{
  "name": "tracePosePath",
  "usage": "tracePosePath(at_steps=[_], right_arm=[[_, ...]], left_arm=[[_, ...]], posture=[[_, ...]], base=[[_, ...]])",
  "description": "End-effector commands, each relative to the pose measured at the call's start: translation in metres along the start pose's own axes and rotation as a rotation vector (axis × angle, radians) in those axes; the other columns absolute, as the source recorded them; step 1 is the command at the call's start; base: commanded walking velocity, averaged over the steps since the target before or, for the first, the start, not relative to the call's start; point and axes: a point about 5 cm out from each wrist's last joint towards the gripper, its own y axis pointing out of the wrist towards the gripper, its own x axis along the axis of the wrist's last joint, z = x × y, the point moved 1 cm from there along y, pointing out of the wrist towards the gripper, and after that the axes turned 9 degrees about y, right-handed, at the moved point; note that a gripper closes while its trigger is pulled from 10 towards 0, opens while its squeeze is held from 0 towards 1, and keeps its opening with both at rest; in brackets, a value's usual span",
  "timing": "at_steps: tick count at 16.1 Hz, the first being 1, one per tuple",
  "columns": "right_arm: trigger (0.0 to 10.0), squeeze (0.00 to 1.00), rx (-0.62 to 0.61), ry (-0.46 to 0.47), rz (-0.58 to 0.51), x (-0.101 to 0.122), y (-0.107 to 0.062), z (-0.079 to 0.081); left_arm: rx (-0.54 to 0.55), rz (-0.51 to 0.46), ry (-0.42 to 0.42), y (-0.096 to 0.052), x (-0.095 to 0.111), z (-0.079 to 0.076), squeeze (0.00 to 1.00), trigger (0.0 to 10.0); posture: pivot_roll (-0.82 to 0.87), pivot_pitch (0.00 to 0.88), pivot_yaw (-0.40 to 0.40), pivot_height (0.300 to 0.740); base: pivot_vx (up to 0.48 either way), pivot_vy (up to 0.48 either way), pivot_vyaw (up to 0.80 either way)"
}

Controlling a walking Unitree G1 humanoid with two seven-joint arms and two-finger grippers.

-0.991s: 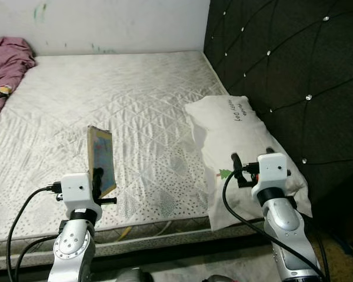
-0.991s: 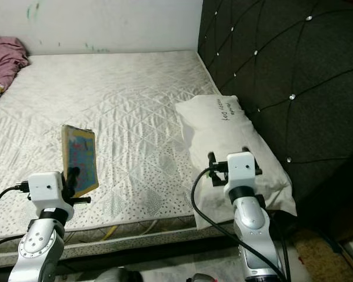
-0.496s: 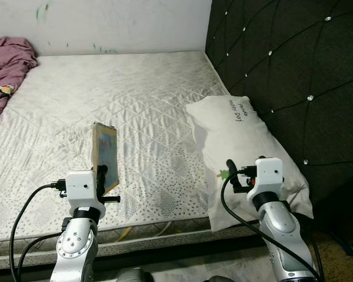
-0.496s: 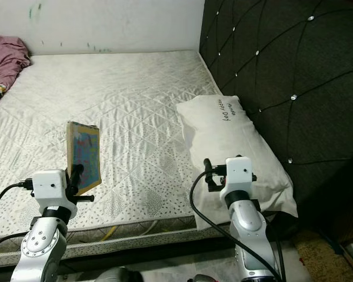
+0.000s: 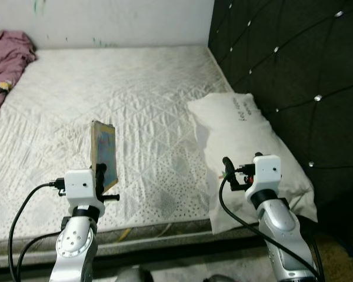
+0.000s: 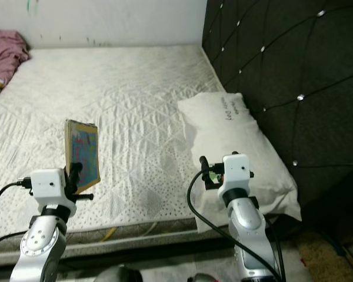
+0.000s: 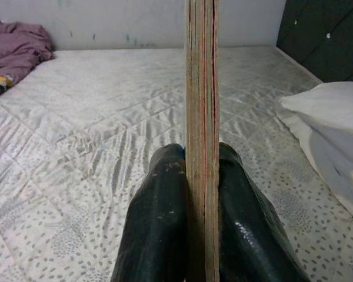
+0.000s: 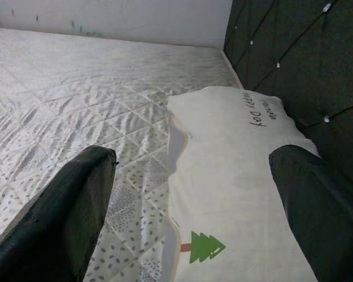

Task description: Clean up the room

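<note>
The left gripper is clamped on a thin book, held upright on its long axis above the near edge of the mattress. The right gripper hovers spread wide, nearest the pillow lying lengthwise just ahead

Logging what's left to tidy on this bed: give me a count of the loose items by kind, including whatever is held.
Books: 1, the book held upright by the left gripper
Pillows: 1, the white pillow by the headboard
Blankets: 1, the purple blanket bunched at the far corner
Total: 3
</note>
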Motion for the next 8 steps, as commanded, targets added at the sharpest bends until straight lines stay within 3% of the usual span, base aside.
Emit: tracePosePath(at_steps=[1, 4, 8], right_arm=[[10.0, 0.0, 0.004, 0.004, 0.002, 0.0018, -0.0004, -0.001], [10.0, 0.0, 0.015, 0.006, 0.003, 0.0031, 0.001, -0.0005], [10.0, 0.0, 0.025, 0.004, 0.002, 0.004, 0.0024, 0.0003]], left_arm=[[0.019, -0.048, -0.005, 0.0019, 0.0119, 0.0033, 0.0, 10.0], [0.039, -0.049, -0.013, 0.0048, 0.0137, 0.0053, 0.0, 10.0], [0.073, -0.044, -0.022, 0.0064, 0.0136, 0.0083, 0.0, 10.0]], posture=[[0.0, 0.038, 0.001, 0.68], [0.0, 0.041, -0.001, 0.64], [0.0, 0.038, -0.002, 0.626]], base=[[0.0, 0.0, 0.0], [0.0, 0.0, 0.0], [0.0, 0.0, 0.0]])
